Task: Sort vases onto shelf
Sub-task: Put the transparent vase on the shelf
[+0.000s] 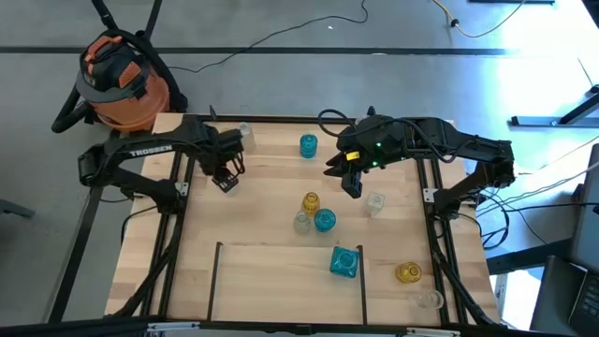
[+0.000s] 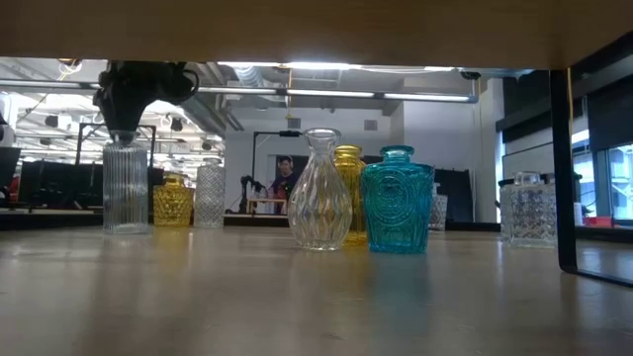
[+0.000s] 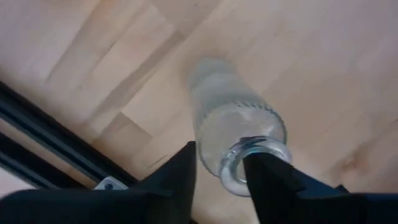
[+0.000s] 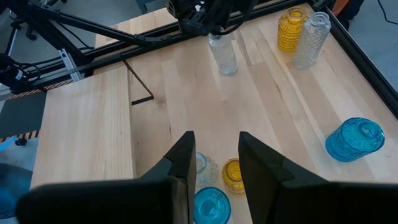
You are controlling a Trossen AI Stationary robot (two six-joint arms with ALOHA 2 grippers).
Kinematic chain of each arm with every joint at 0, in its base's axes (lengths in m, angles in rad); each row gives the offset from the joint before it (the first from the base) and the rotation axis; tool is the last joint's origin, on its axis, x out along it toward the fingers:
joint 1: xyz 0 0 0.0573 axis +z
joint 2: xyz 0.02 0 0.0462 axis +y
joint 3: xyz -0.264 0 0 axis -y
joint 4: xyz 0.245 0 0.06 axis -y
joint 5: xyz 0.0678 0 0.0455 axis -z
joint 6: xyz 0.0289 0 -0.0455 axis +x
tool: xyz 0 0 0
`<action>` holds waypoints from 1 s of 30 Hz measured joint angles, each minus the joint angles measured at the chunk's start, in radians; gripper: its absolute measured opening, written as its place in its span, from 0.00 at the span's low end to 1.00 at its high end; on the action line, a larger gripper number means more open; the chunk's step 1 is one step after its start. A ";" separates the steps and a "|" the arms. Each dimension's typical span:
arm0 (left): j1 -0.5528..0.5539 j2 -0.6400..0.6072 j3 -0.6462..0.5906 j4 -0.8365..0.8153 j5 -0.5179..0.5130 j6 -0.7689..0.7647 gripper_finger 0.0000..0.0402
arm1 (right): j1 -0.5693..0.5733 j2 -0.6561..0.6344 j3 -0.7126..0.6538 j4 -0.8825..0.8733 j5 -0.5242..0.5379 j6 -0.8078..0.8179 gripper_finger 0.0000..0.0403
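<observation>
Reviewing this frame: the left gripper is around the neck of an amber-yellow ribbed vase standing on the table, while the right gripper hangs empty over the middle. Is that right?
Not quite: the vase is clear, not amber-yellow. The left wrist view shows the left gripper around the neck of a clear ribbed vase, and the low view shows it upright on the table. The right gripper is indeed empty over the middle.
</observation>
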 joint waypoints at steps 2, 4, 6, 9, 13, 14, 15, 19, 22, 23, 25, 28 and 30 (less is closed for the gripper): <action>0.000 0.002 0.006 0.007 0.002 0.003 0.18 | 0.000 0.000 0.000 0.000 0.000 -0.004 0.21; 0.002 0.003 0.009 0.017 0.009 0.003 0.08 | 0.000 0.000 0.000 0.000 0.000 -0.005 0.21; 0.008 0.003 0.009 0.020 0.028 0.003 0.07 | 0.000 0.000 0.000 0.000 0.009 -0.006 0.21; 0.018 0.003 0.010 0.019 0.054 0.029 0.07 | 0.000 0.000 0.000 0.000 0.046 -0.006 0.21; 0.016 0.010 0.055 -0.044 0.039 0.050 0.07 | 0.000 0.000 0.000 0.002 0.044 -0.006 0.21; 0.016 0.010 0.074 -0.067 0.030 0.053 0.07 | 0.000 0.000 0.000 0.003 0.044 -0.006 0.21; 0.016 0.008 0.103 -0.099 0.023 0.052 0.07 | 0.000 0.000 0.000 0.003 0.044 -0.006 0.21; 0.009 0.007 0.237 -0.211 0.012 0.066 0.07 | 0.000 0.000 0.000 0.006 0.045 -0.006 0.21; -0.029 0.003 0.364 -0.278 0.038 0.067 0.07 | 0.000 0.000 0.000 0.007 0.044 -0.006 0.21; -0.043 0.002 0.403 -0.280 0.062 0.066 0.07 | 0.000 0.000 0.000 0.007 0.044 -0.006 0.21; -0.085 0.004 0.484 -0.274 0.139 0.049 0.07 | 0.000 0.000 0.000 0.007 0.044 -0.006 0.21; -0.174 0.002 0.604 -0.274 0.259 0.000 0.07 | 0.000 0.000 0.000 0.007 0.044 -0.006 0.21; -0.250 0.002 0.671 -0.278 0.304 -0.059 0.07 | 0.000 0.000 0.000 0.007 0.044 -0.006 0.21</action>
